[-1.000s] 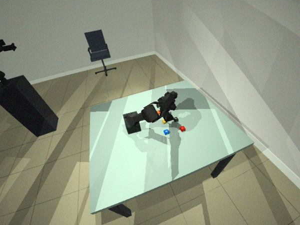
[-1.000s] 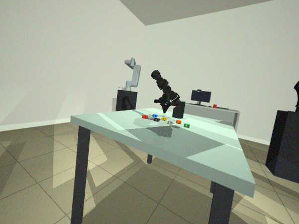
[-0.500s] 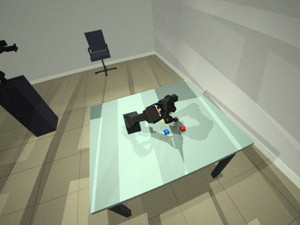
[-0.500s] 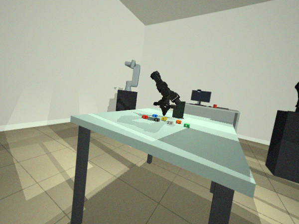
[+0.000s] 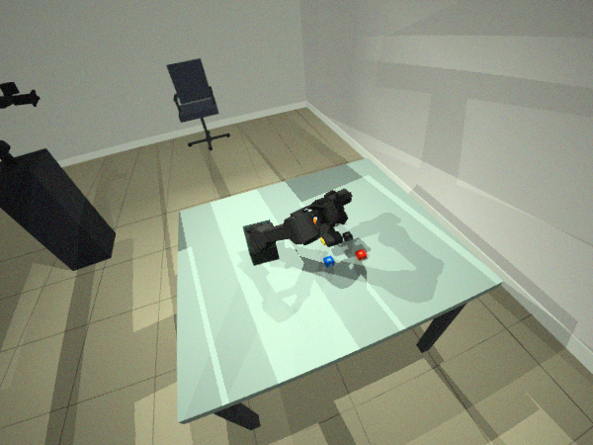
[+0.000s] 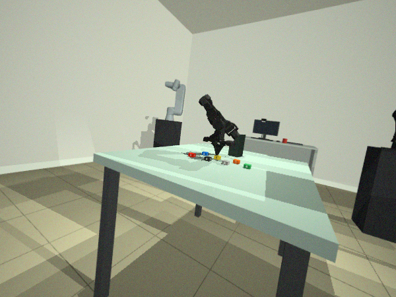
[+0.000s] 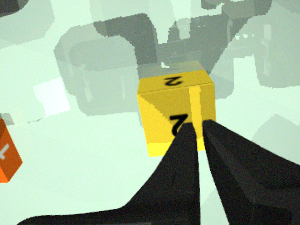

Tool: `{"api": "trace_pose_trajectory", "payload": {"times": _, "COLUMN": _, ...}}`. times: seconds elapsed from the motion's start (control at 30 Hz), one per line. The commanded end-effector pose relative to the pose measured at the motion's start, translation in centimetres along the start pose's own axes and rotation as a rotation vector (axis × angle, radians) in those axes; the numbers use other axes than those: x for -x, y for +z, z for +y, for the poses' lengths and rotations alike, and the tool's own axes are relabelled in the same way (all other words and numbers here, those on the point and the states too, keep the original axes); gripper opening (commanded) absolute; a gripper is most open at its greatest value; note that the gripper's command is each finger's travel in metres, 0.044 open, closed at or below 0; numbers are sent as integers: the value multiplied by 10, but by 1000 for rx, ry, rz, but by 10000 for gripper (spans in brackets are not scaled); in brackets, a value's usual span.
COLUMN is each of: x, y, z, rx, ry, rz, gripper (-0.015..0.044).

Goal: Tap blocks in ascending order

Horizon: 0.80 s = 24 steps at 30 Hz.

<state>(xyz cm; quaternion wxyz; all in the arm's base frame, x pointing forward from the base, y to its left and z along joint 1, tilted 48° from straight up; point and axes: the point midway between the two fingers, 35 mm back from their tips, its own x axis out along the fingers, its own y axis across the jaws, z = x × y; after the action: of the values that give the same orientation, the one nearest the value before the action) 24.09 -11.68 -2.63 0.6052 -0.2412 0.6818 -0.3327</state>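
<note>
My gripper (image 6: 216,154) (image 7: 196,130) is shut with nothing between its tips. Its tips are right at the yellow block (image 5: 322,241) (image 6: 217,157) (image 7: 157,105), which shows a black 2; contact cannot be told. The orange block (image 5: 314,220) (image 6: 236,161) (image 7: 6,160) has a white digit, partly cut off in the wrist view. The blue block (image 5: 328,261) (image 6: 204,153), red block (image 5: 361,254) (image 6: 191,154), black block (image 5: 347,236) (image 6: 207,158), grey block (image 6: 225,162) and green block (image 6: 247,165) stand around; their digits are unreadable.
The blocks stand on a pale green table (image 5: 316,331) (image 6: 290,185). The black and grey blocks flank the yellow one in the exterior view. A dark block corner shows at the top left of the wrist view. The arm's base (image 5: 262,252) (image 6: 237,146) stands behind the blocks.
</note>
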Motion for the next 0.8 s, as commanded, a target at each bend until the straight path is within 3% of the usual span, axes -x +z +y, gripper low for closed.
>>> {"api": "trace_pose_trajectory", "payload": {"times": 0.0, "x": 22, "y": 0, "z": 0, "rx": -1, "ry": 2, "rz": -1, "gripper": 20}}
{"api": "trace_pose_trajectory", "payload": {"times": 0.17, "x": 27, "y": 0, "z": 0, "rx": -1, "ry": 3, "rz": -1, "gripper": 20}}
{"api": "trace_pose_trajectory", "payload": {"times": 0.37, "x": 103, "y": 0, "z": 1, "rx": 0, "ry": 6, "rz": -1, "gripper": 20}}
{"api": "trace_pose_trajectory", "payload": {"times": 0.67, "x": 106, "y": 2, "z": -1, "rx": 0, "ry": 6, "rz": -1, "gripper": 20}}
{"api": "trace_pose_trajectory", "payload": {"times": 0.77, "x": 109, "y": 29, "z": -23, "rx": 1, "ry": 15, "rz": -4, "gripper": 20}}
